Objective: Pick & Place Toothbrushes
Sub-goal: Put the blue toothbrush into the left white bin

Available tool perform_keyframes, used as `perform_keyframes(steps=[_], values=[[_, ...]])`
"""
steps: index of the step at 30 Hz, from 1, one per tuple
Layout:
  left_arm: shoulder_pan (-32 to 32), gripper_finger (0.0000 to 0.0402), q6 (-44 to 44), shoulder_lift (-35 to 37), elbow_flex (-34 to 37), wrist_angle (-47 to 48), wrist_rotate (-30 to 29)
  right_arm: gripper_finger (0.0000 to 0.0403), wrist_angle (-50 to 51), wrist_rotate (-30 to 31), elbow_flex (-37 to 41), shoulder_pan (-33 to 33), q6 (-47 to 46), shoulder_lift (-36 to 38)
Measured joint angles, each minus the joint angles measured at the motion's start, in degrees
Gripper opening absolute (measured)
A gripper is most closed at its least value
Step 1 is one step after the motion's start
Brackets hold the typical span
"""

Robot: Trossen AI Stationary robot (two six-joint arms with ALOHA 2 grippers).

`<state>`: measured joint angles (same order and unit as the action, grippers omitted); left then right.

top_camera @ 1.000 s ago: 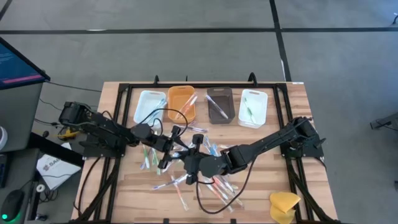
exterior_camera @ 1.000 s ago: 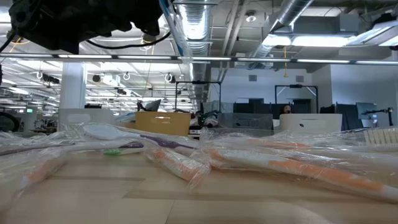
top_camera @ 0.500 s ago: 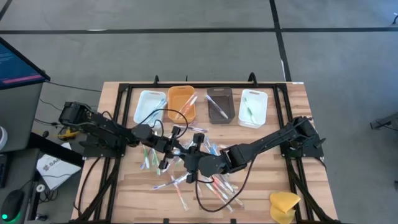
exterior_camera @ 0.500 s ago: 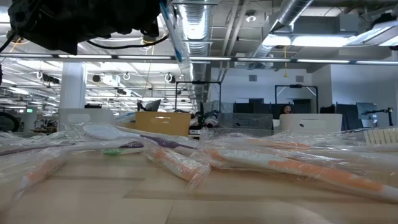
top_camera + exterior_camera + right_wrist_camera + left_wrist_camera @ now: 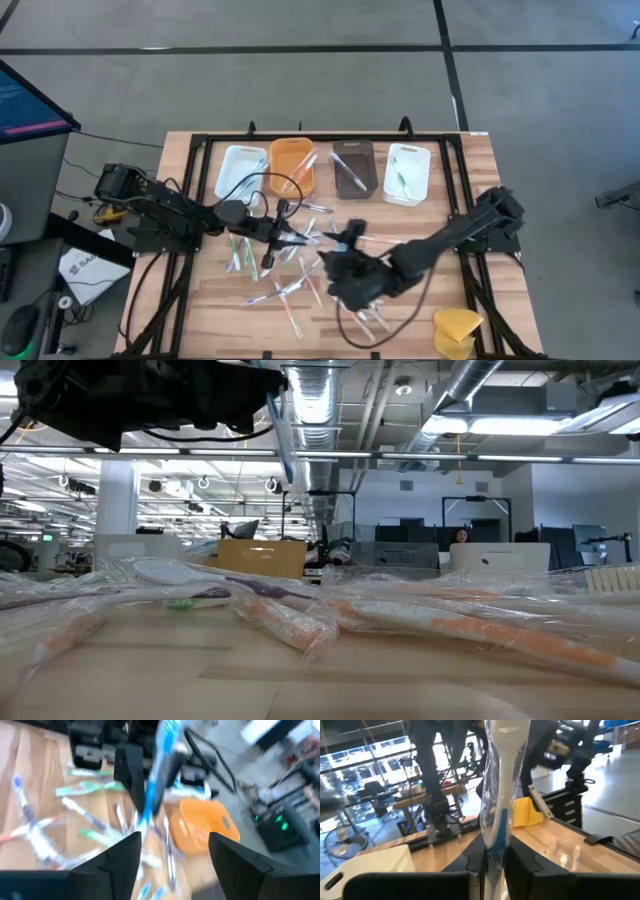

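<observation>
Slippage is risked where the wrapped blue toothbrush (image 5: 501, 795) is pinched only near its middle by the left pincer (image 5: 495, 862) above mid-tabletop, near the open, empty right pincer (image 5: 352, 262).

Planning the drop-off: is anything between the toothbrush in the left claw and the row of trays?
Only loose toothbrushes, lying well below the claw. The left claw holds a wrapped blue-and-white toothbrush above the loose pile, and the table up to the orange tray has some of them on it. The right claw hovers beside, not between.

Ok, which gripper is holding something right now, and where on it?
The left gripper pinches a wrapped blue-and-white toothbrush near its middle. The right gripper is open and empty.
</observation>
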<state>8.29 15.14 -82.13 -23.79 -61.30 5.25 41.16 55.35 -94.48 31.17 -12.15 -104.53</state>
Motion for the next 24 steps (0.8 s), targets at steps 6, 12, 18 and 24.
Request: perform_keyframes(steps=[6, 12, 18, 24], values=[[-0.11, 0.0035, 0.09, 2.75, 0.00, 3.99, -2.46, 0.0226, 21.91, 0.17, -0.04, 4.61, -21.29, 7.08], [-0.11, 0.0035, 0.07, 13.35, 0.00, 18.02, -10.08, 0.0198, 49.50, -0.28, 0.50, 9.56, -50.48, 13.40], [-0.11, 0.0035, 0.09, 26.84, 0.00, 34.10, -18.04, 0.0157, 46.25, -1.18, 9.69, 13.70, -55.49, 23.84], [-1.95, 0.0035, 2.94, 37.62, 0.00, 47.02, -21.04, 0.0112, 44.67, 0.02, 22.77, 15.57, -67.49, 29.92]])
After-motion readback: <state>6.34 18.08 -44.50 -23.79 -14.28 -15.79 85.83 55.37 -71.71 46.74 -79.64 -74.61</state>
